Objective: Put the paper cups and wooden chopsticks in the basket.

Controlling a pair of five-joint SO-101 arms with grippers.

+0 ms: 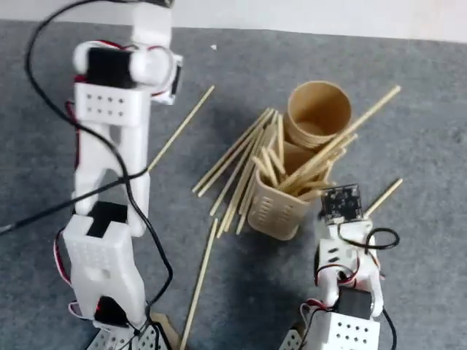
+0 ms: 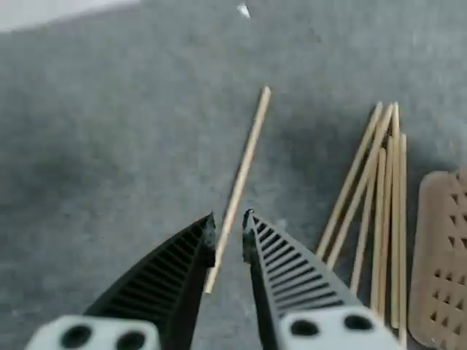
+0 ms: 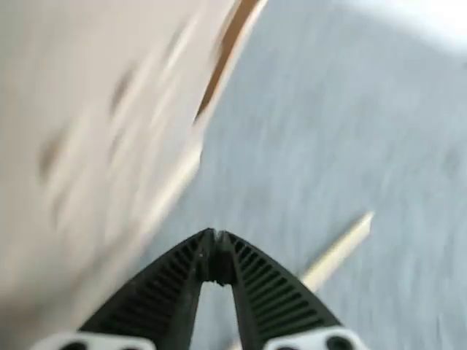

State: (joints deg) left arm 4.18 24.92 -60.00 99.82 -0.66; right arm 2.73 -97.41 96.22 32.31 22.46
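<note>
Grey surface (image 1: 408, 292), centre frame: basket (image 1: 276, 211) holding paper cup (image 1: 317, 109) and chopsticks (image 1: 292, 175); loose chopstick (image 1: 182, 127) upper left, light, stiff, thin, best pinched mid-length, beneath narrowly parted left claw (image 2: 230, 221); right claw (image 3: 217, 237) closed, empty.

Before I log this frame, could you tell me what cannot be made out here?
Right wrist view: basket blurred, contents unreadable.
High view: number of paper cups, hidden by chopsticks; one end of loose chopstick, under left arm.
Left wrist view: basket cut off by the edge.
</note>
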